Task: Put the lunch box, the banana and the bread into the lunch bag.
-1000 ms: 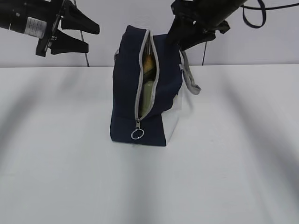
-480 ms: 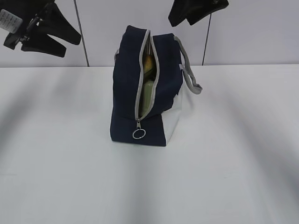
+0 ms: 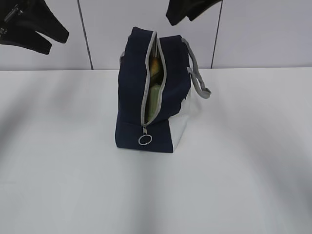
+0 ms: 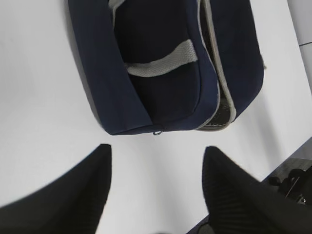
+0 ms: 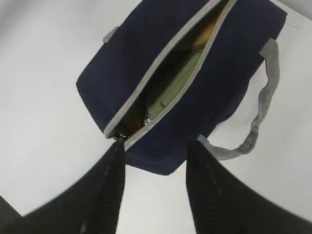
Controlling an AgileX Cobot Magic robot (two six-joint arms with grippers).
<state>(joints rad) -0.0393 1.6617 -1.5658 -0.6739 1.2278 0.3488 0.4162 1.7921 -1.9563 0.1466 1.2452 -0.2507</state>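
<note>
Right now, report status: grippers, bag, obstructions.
Left gripper and right gripper open, empty, above the table. Lunch bag upright, unzipped; green lunch box inside. Nothing in the way.

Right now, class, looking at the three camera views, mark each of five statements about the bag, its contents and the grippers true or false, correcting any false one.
1. The boxy navy-blue fabric lunch bag has its zipper open. True.
2. The pale sage-green lunch box lid shows inside the bag. True.
3. The left gripper grips the grey webbing handle. False: it is open, holding nothing, above the table.
4. The zipper's ring pull sits at the bag's top. False: it hangs low, near the base.
5. The right gripper holds a banana. False: its jaws are empty.
</note>
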